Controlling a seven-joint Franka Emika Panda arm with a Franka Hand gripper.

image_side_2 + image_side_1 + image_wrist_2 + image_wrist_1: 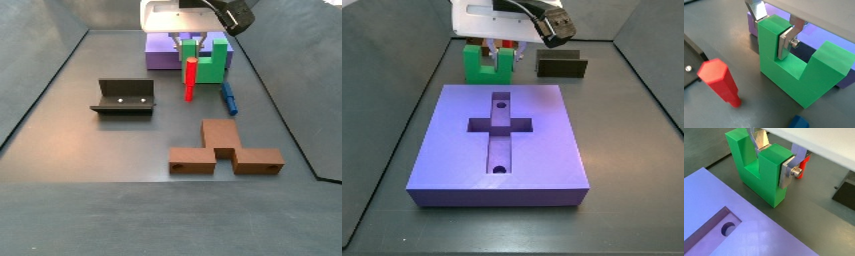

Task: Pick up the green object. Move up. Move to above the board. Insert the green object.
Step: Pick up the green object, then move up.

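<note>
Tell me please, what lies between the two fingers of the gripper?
One prong of the green object lies between the fingers of the gripper; both wrist views show the silver plates on either side of it.

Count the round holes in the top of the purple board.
2. One round hole sits in the cross recess arm toward the green object and the tool; the other hole sits in the opposite arm. No others show on the board.

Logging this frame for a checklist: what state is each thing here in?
Gripper: closed on one prong of the green object.
Green object: upright on the floor, beside the board, not inserted.
Board: flat, cross recess empty.
Red peg: standing upright.
Blue peg: lying flat.
</note>
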